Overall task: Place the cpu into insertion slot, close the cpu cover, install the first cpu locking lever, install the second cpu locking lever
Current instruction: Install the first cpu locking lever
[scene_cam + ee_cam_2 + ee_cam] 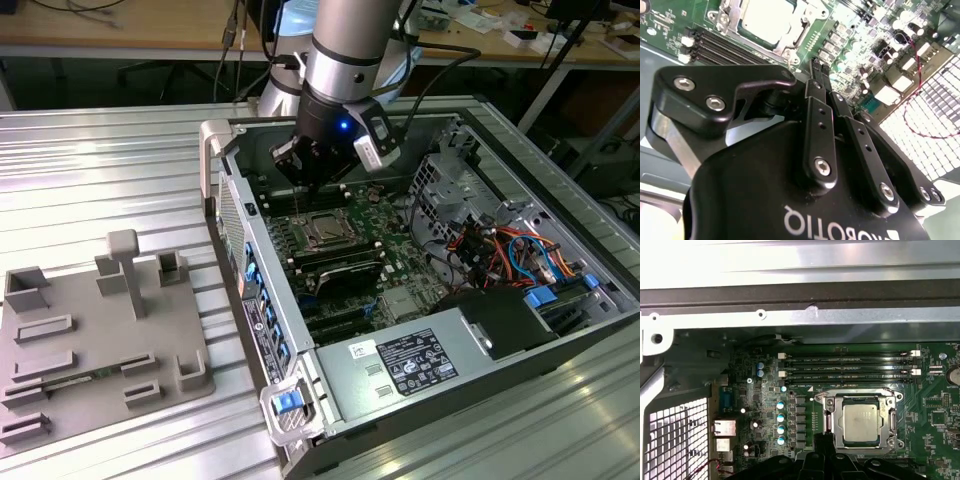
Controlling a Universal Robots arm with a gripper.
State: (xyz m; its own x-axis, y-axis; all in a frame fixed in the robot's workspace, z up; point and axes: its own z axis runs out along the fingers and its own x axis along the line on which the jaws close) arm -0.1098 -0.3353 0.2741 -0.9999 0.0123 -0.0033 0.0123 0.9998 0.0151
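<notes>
exterior view: the arm reaches down in the upper middle of the frame into an open computer case (255, 300) that lies on a ribbed metal table (90, 170). its gripper (308, 188) hangs just over the green board (398, 228), near the socket (325, 232) and a little to its upper left in the frame. a grey power box (400, 365) fills the lower part of the case, and a grey tray (100, 340) of holders lies well apart on the exterior view's left. in the second wrist view the fingers (817, 115) are pressed together with nothing visible between them. in the first wrist view the chip (860, 422) sits flat in the socket, the metal cover (891, 421) lies down around its edges, and the fingertips are just beside the cover's corner, whether touching i cannot tell; long black memory slots (850, 367) run beside the socket
</notes>
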